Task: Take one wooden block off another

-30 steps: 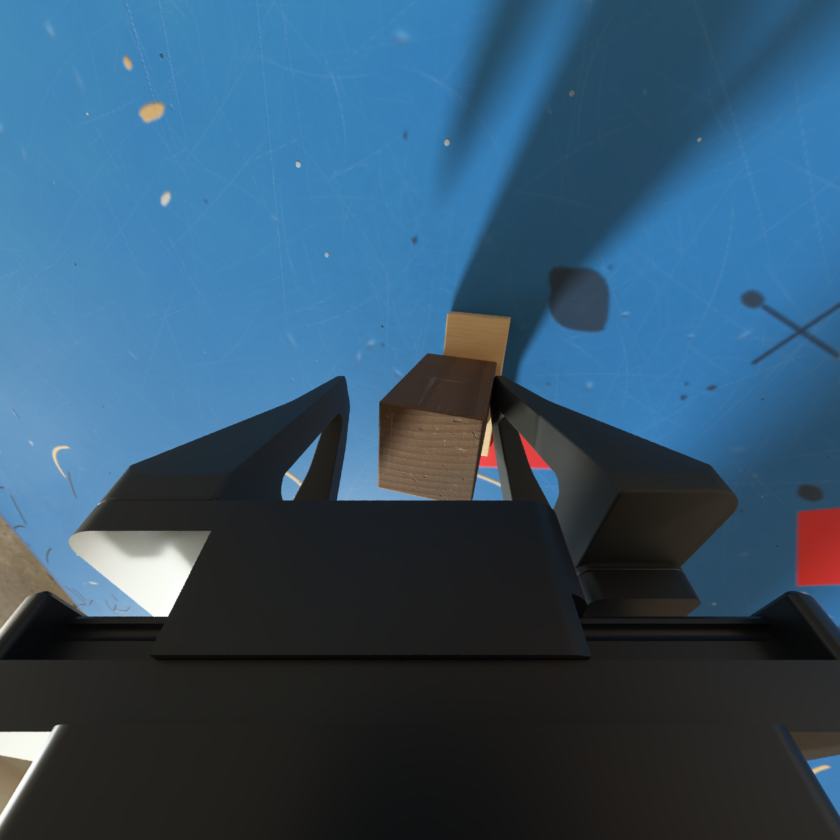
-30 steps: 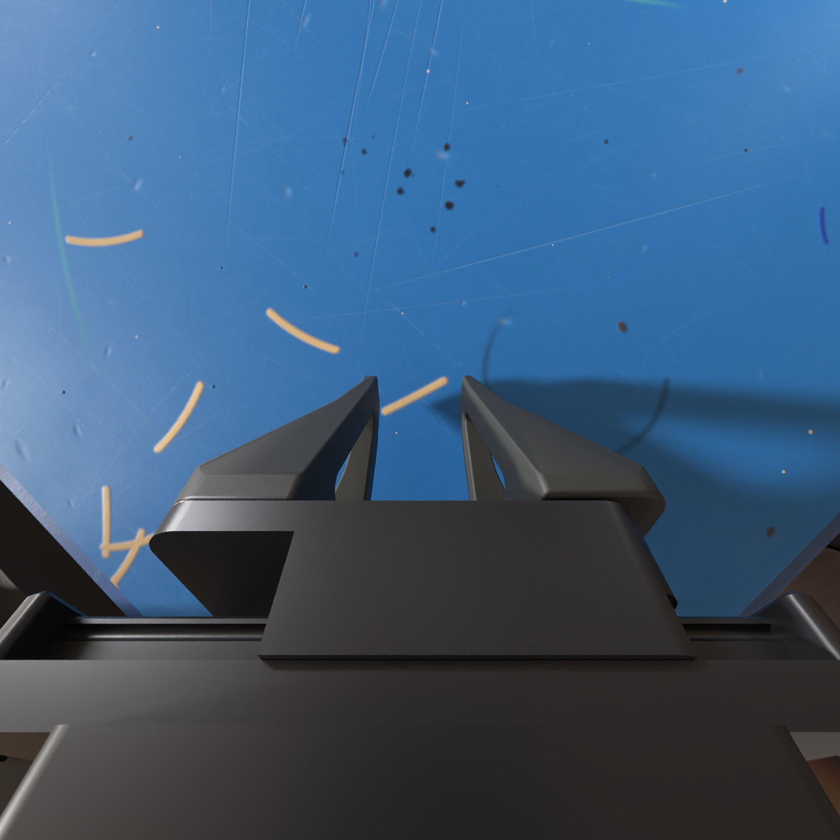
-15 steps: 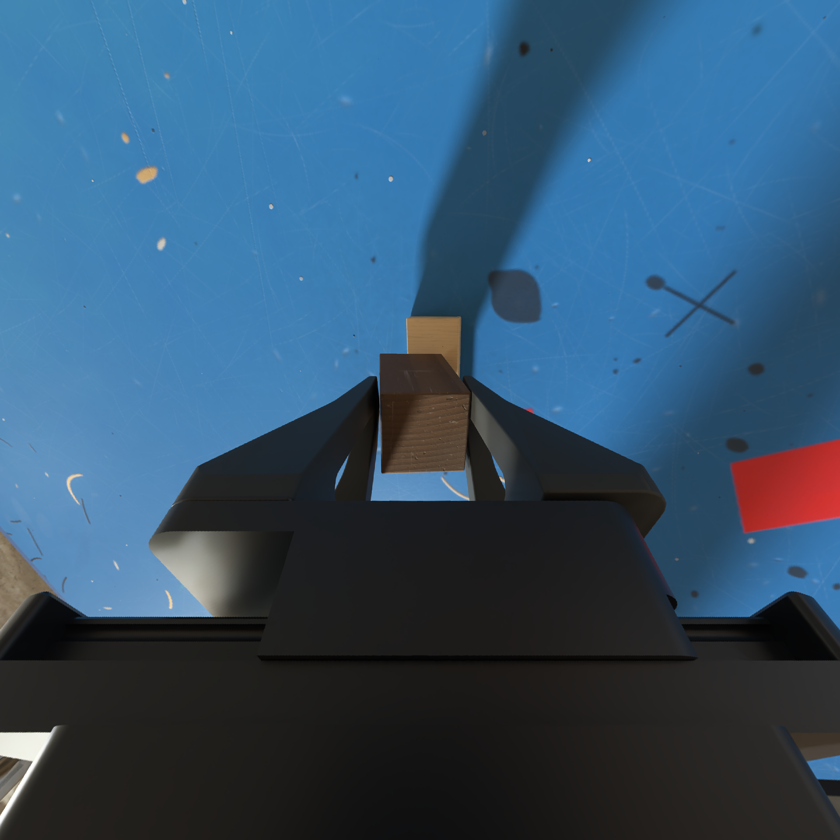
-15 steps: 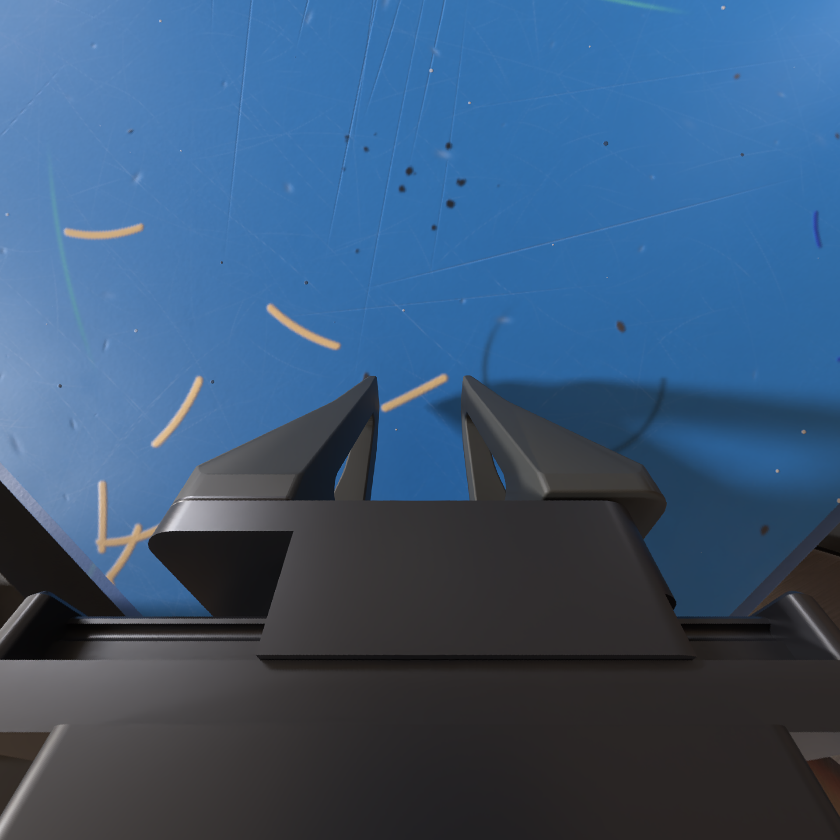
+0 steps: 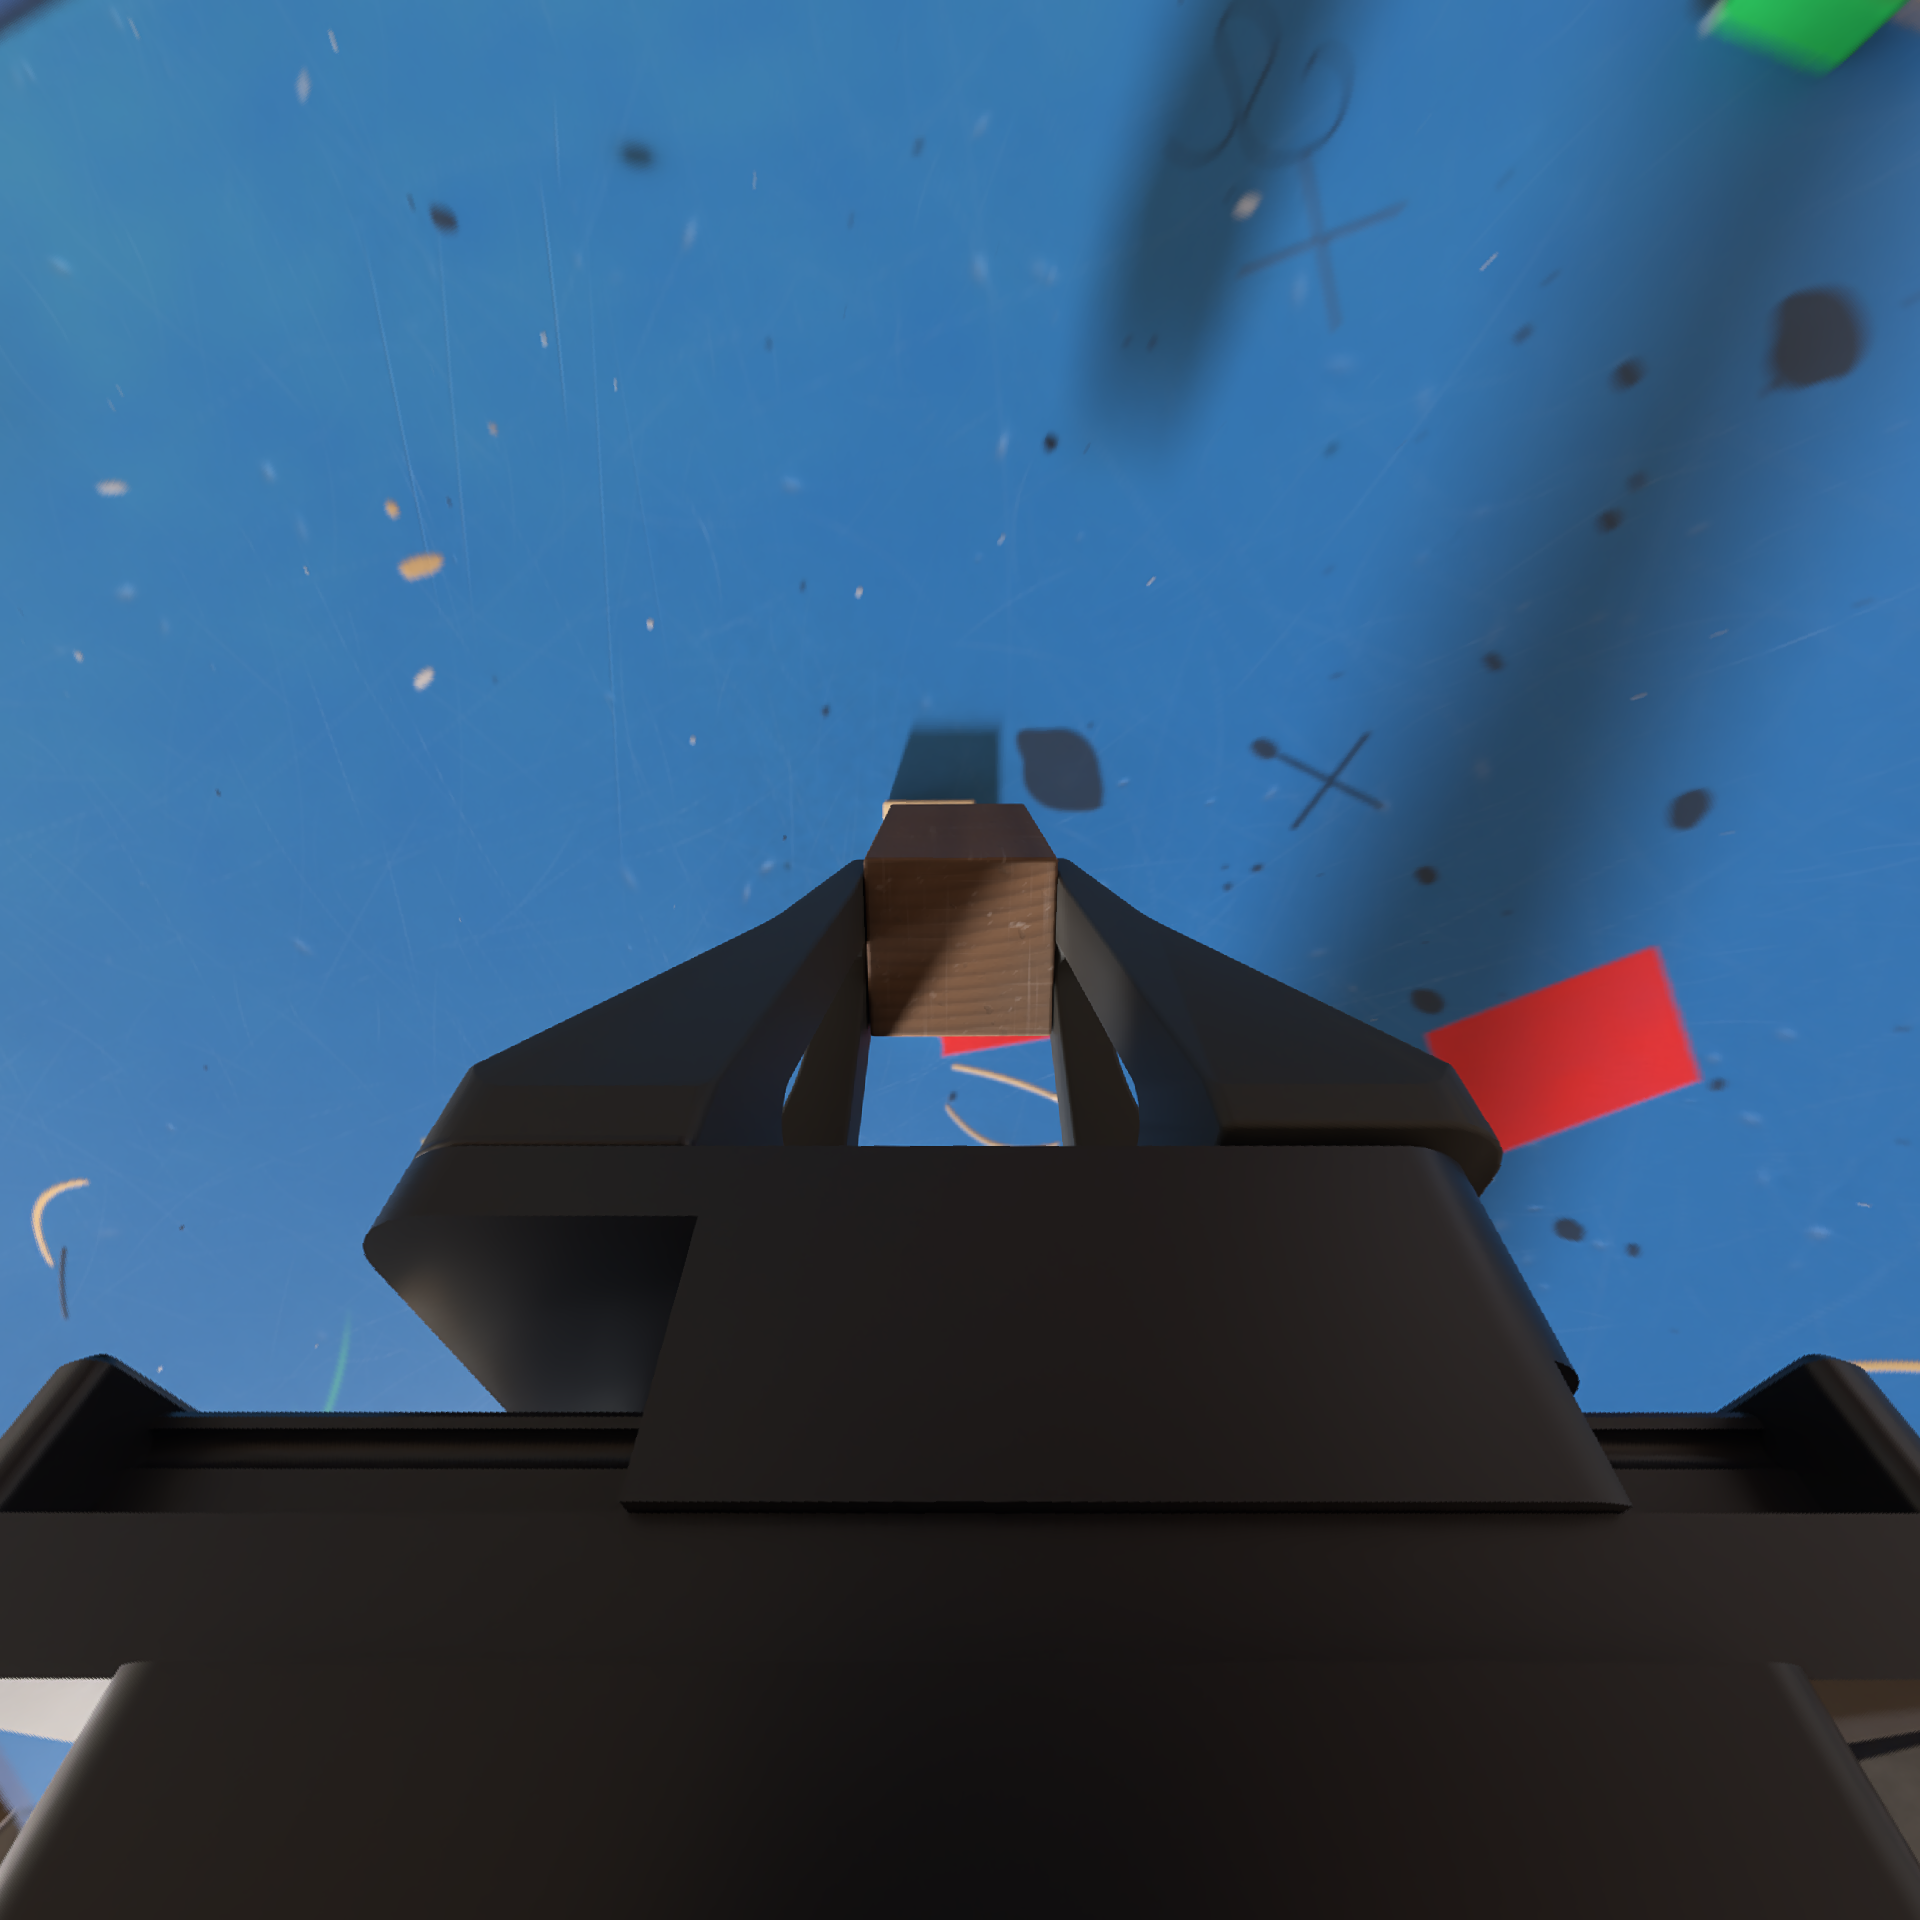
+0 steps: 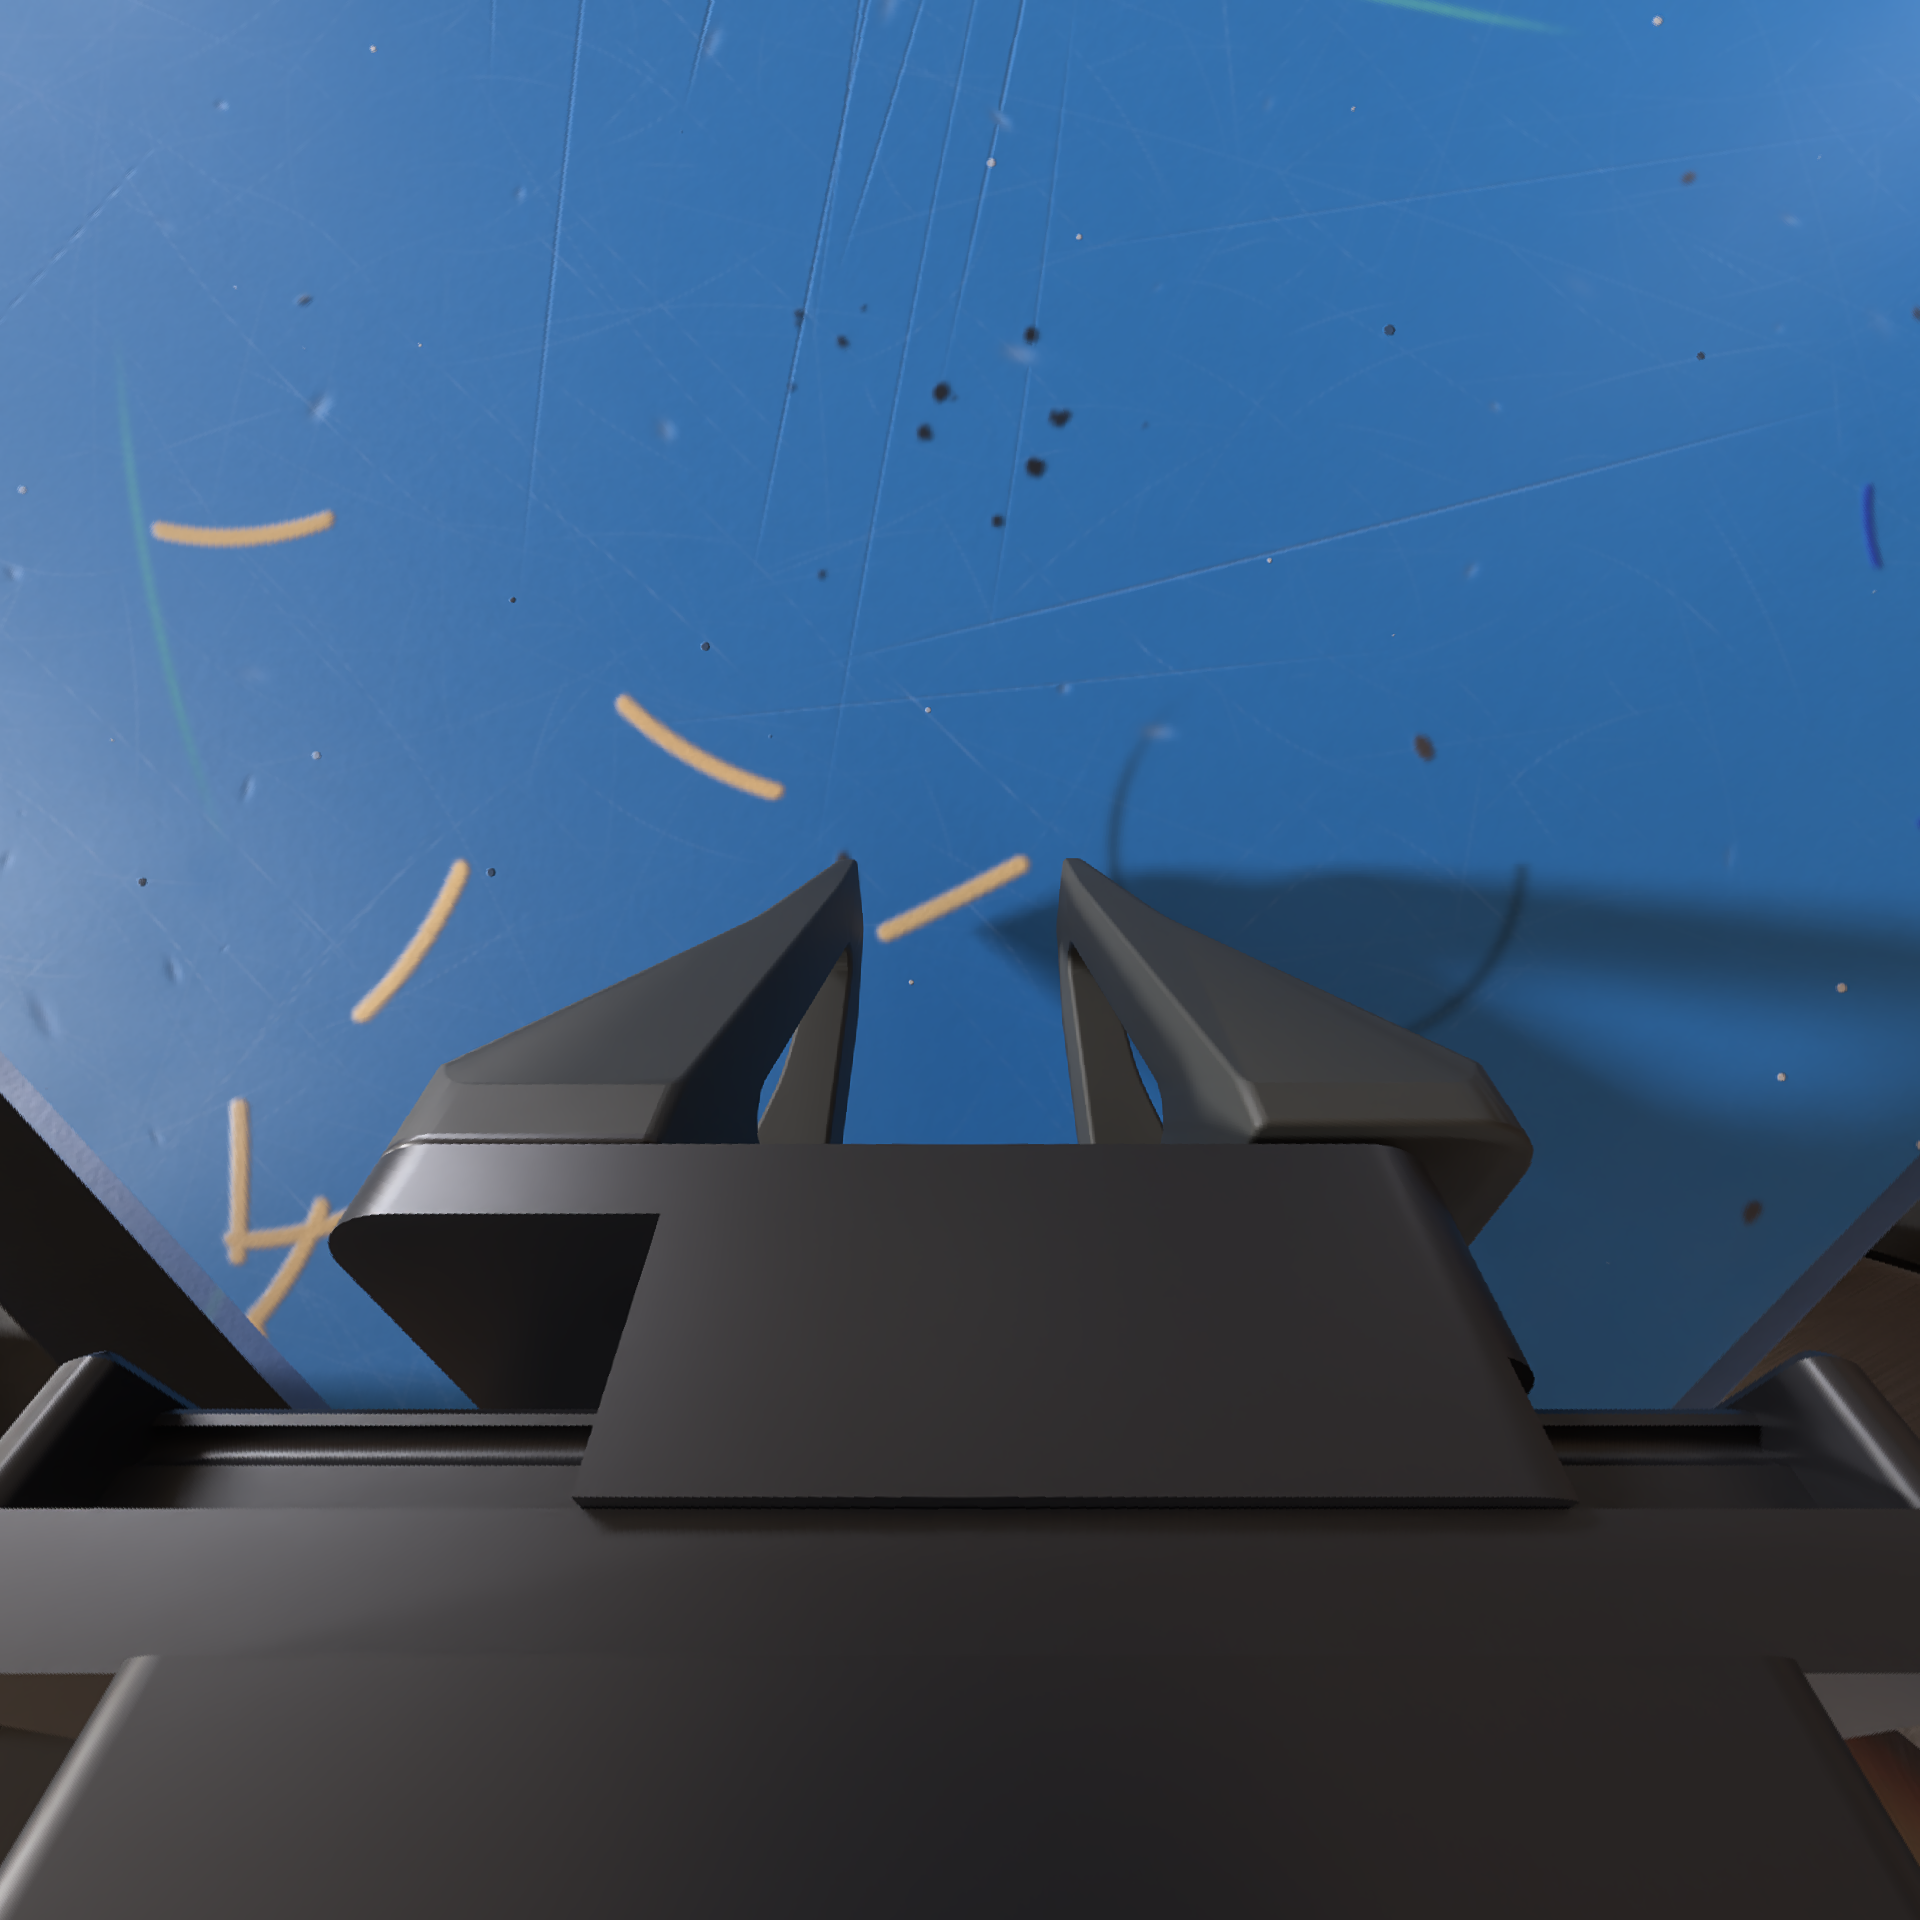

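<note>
Pale block: only a thin strip shows beyond the dark block held between the left gripper fingers; whether the two touch cannot be told.

Red patch: mostly hidden under the dark block.

Green shape: far right of the gripper, cut by the top edge, blurred.

Brown surface: behind the right gripper, cut by the corner, kind unclear.

Dark brown wooden block, squarely upright at frame centre. Pale wooden block mostly hidden behind it, only a sliver showing just above.
</note>
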You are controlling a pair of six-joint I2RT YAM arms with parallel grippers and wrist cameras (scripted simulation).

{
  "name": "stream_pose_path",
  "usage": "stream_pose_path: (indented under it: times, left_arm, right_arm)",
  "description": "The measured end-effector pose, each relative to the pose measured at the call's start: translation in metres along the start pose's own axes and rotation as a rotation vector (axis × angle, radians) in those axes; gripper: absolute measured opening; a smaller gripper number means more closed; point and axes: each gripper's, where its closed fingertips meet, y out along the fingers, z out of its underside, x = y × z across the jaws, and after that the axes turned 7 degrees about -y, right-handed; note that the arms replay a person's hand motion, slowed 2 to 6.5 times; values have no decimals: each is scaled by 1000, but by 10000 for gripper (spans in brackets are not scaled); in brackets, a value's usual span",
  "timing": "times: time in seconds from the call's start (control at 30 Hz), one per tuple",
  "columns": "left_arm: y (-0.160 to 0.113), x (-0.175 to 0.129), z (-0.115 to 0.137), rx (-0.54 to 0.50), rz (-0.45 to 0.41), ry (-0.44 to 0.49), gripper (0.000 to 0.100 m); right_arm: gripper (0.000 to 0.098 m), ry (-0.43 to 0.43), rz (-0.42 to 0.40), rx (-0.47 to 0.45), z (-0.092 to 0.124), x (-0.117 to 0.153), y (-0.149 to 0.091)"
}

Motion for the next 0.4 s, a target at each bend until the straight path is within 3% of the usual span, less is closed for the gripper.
stream_pose_path:
  times: [0.2, 0.4]
  left_arm:
    - [-38, -21, -29, -173, 116, -5, 274]
    - [-83, -73, -60, -349, 304, 32, 274]
  right_arm:
    - [333, -4, 5, -9, -2, -1, 0]
    - [334, -30, 43, -65, -10, -6, -4]
